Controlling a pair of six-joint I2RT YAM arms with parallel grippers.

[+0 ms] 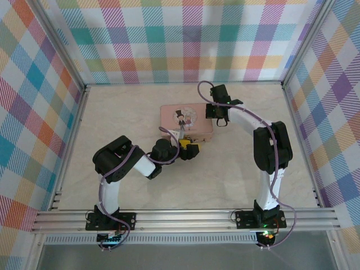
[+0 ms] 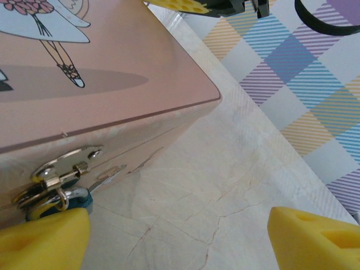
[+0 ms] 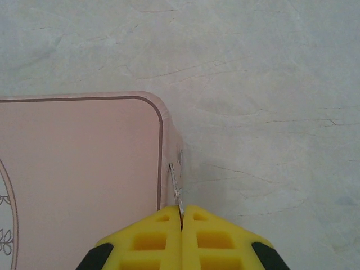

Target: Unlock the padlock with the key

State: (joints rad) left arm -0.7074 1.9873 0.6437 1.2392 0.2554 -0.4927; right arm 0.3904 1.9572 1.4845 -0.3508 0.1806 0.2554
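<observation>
The left hand (image 2: 180, 239) gapes open, one yellow fingertip (image 2: 45, 239) just beside the padlock (image 2: 76, 198), which hangs from the hasp (image 2: 64, 169) of the pink tin (image 2: 112, 67). The right hand (image 3: 181, 222) is clamped on what looks like the key (image 3: 176, 188). The left should close squarely on the lock body, leaving the keyhole exposed.

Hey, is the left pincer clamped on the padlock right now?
No, the left pincer is wide open, and the padlock sits at the clasp of the pink tin, beside one fingertip.
</observation>
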